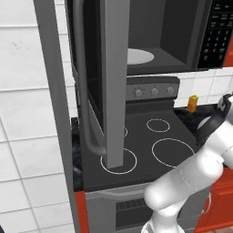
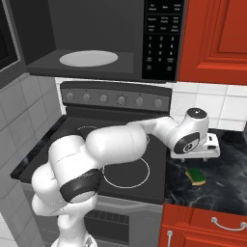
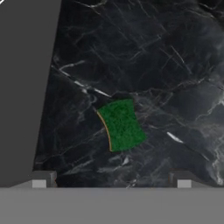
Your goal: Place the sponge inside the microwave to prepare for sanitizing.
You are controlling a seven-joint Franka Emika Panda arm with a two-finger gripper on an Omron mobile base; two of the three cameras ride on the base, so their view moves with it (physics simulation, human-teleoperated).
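End effector (image 3: 111,179) spread wide, empty, above sponge (image 3: 121,124); sponge apart from stove edge (image 3: 26,96) on counter (image 3: 175,65).

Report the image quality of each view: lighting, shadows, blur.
Left base view: even flat light, the open microwave door looms large up close. Right base view: sharp, soft shadow under the gripper near the sponge. Hand view: sponge slightly soft-edged, no glare on the counter.

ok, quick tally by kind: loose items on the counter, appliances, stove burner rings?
Sponges: 1, sponge green side up on the black marble counter, below the open pincer.
Small orange-yellow upright objects: 1.
Microwaves: 1, microwave, door open.
Stoves: 1, stove.
Burner rings: 4.
Total: 8
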